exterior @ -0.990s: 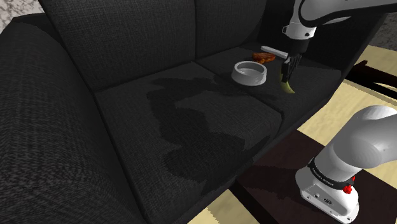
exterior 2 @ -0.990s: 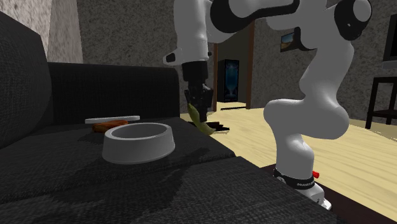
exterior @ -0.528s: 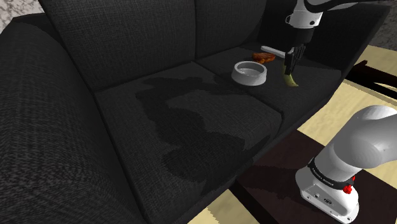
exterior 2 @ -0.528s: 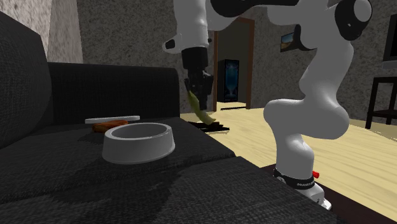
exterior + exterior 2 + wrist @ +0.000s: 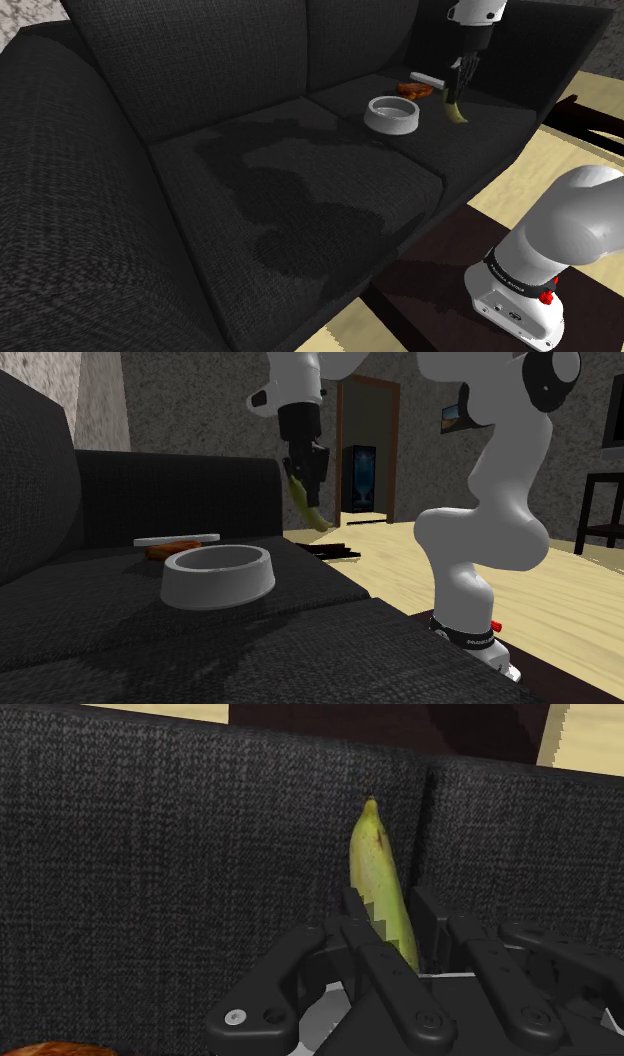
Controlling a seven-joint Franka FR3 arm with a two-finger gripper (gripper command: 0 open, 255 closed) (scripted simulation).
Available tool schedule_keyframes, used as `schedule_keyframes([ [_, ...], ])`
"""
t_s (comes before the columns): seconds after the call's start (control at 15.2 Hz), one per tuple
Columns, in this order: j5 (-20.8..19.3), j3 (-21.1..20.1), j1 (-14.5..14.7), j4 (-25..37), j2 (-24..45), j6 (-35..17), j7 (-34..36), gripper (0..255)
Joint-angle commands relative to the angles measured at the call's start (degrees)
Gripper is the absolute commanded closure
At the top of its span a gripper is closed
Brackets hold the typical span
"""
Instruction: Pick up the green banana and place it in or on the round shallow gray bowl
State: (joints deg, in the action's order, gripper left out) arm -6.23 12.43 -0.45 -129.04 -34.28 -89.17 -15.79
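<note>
- Above the end seat cushion of the dark sofa (image 5: pixel 300 190), toward its front edge, the green banana (image 5: pixel 455 108) hangs in the air, clear of the fabric. By that, the pick-up part looks done.
- The black claw (image 5: pixel 458 86) is clenched on the banana's upper end. In the wrist view the two fingers (image 5: pixel 362 919) clasp it from both sides, with most of the fruit sticking out beyond them.
- The round shallow gray bowl (image 5: pixel 390 123) sits on the same cushion. It holds nothing, as far as the shoulder view shows.
- The banana is beside the bowl, on the shoulder view's right of it and higher than its rim, not over it.
- What remains, as I judge it, is to carry the fruit across over the bowl, lower it and release.
- The banana is slim and gently curved, yellowish green, with a darker streak along one side and a brownish tip. It hangs nearly upright, tip down.
- Beyond the bowl, toward the cushion's back corner, lie a brown item (image 5: pixel 410 89) and a flat white strip (image 5: pixel 177 539). Both are apart from the bowl.
</note>
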Motion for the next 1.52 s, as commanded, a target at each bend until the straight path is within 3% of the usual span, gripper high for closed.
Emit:
schedule_keyframes([
  [0.0,0.7,0.1,0.7,3.1,4.3,-1.1,0.1,255],
  [0.73,5.6,0.4,3.3,24.6,27.9,-2.8,0.3,255],
  [1.45,5.6,0.5,3.2,16.1,27.9,-11.3,0.2,255],
])
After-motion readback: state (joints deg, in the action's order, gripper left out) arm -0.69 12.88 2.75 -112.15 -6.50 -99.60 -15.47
